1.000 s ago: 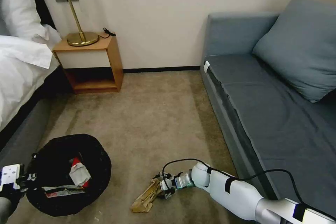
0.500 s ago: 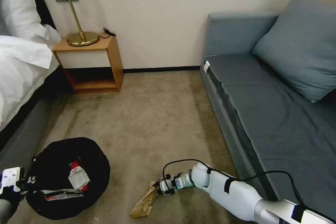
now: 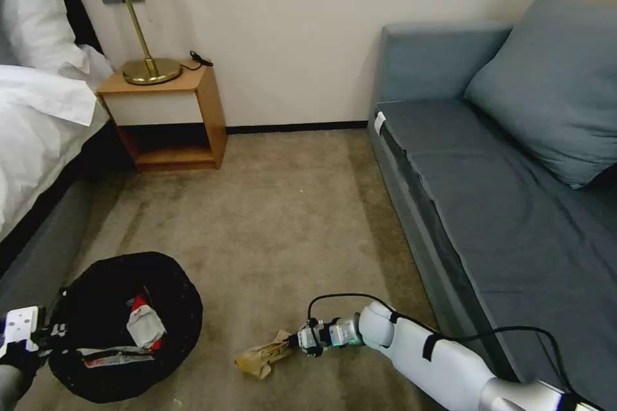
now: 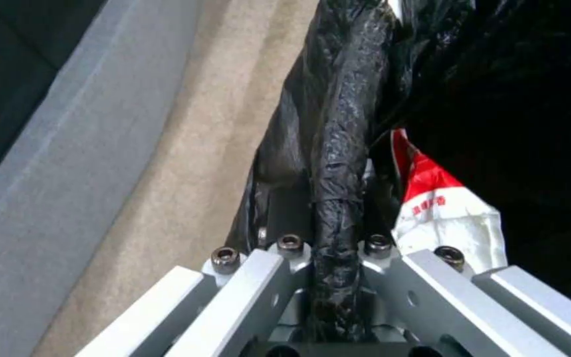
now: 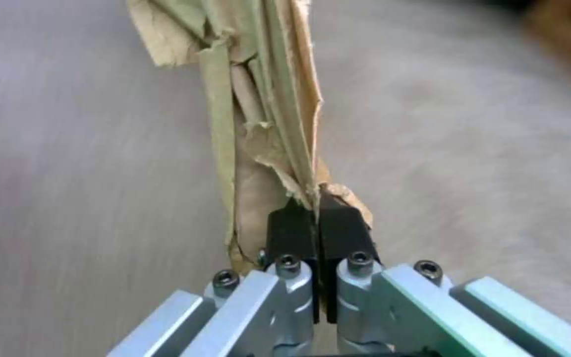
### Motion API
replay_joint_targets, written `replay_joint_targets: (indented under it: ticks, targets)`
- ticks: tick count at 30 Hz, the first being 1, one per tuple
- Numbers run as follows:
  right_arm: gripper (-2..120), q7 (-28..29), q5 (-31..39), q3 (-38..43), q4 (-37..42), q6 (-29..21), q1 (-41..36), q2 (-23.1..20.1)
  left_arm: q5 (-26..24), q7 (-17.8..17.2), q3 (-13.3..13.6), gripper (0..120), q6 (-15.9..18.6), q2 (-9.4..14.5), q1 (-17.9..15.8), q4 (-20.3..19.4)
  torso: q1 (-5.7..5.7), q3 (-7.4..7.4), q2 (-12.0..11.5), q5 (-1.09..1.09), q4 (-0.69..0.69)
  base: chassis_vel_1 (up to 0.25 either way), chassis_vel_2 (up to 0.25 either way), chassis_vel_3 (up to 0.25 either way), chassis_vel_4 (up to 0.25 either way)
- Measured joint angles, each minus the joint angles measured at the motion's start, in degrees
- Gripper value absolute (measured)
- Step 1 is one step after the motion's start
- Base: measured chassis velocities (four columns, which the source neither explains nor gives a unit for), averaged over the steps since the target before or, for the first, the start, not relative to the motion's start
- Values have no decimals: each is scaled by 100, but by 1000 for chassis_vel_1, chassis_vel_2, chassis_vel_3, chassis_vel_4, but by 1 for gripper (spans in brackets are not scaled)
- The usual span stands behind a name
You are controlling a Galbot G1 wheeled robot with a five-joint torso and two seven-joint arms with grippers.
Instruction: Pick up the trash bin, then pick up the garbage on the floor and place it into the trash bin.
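The trash bin [image 3: 122,324], round and lined with a black bag, hangs at the lower left of the head view. My left gripper [image 3: 54,332] is shut on the bin's bagged rim [image 4: 338,163]. Inside lie a red-and-white wrapper [image 3: 144,324] [image 4: 441,208] and a long wrapper [image 3: 109,354]. To the bin's right, my right gripper [image 3: 297,341] [image 5: 316,218] is shut on one end of the garbage, a crumpled tan paper [image 3: 262,356] [image 5: 265,114], which trails from the black pads [image 5: 292,230] just above the carpet.
A grey sofa [image 3: 514,205] with a cushion runs along the right. A wooden nightstand [image 3: 168,119] with a brass lamp [image 3: 144,64] stands at the back wall. A bed [image 3: 38,135] lines the left. Open carpet [image 3: 276,218] lies between them.
My right gripper has risen and pulled the tan paper round, so it now trails out flat to the left. The bin has sunk slightly in view.
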Motion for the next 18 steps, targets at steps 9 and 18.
replay_joint_targets:
  ticks: [9,18]
  targets:
    - [0,1050,2258,315,1905,-831,-547,-316,-35,11,-22,2,0,34,-14,130,0,0,0,-1,0,0,0,0,0]
    - [0,1631,3081,-272,3128,-1438,-162,-60,-35,19,2,2,0,38,-21,132,0,0,0,-1,1,0,0,0,0]
